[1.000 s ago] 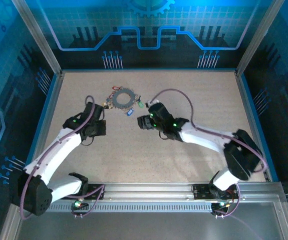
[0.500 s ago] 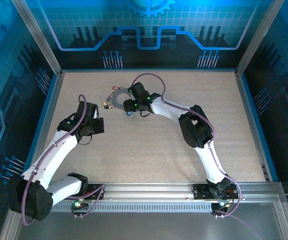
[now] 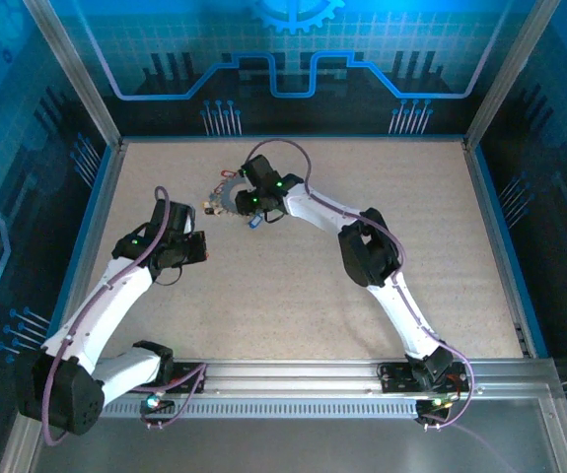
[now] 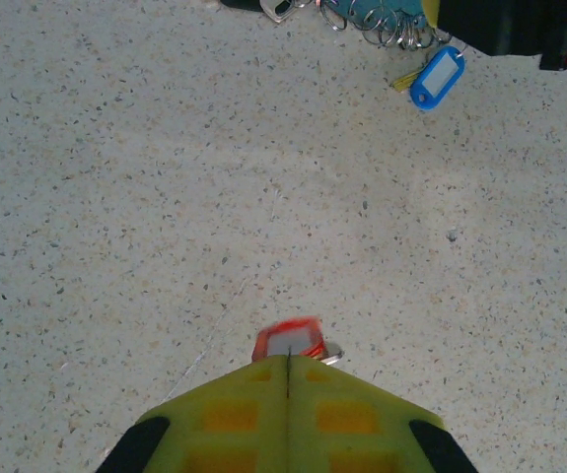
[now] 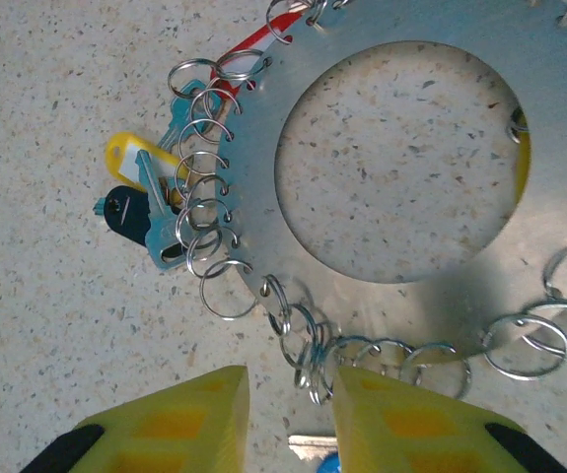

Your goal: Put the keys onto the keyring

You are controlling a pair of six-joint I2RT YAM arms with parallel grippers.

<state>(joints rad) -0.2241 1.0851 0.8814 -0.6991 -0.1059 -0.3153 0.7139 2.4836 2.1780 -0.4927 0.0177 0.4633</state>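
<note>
- Right now the left gripper [image 4: 288, 370] has its jaws pressed tight together on the red key [image 4: 288, 338], which sticks out just past the tips.
- Below that key is the speckled surface [image 4: 165, 197]. The key does not touch it.
- Far ahead of the left jaws, and a bit to the right, lies a blue key [image 4: 436, 77], just beside a bunch of small wire rings [image 4: 391, 25].
- The right gripper [image 5: 288, 404] has its jaws a little apart, with nothing clamped.
- The keyring [image 5: 255, 148], a flat grey metal ring with a big round hole, lies flat on the surface just ahead of the right jaws.
- Small wire rings hang all along its edge, and a few of them sit in the gap at the tips of the right jaws.
- Ahead and to the left of the right jaws, a yellow key [image 5: 130, 153] and a dark blue-green key [image 5: 120, 212] lie just beside the keyring, touching the wire rings.
- Farther ahead of the right jaws, a red tag [image 5: 258, 39] lies at the far edge of the keyring.
- Seen from above, the right jaws are over the keyring, and the left jaws are well apart from it.
</note>
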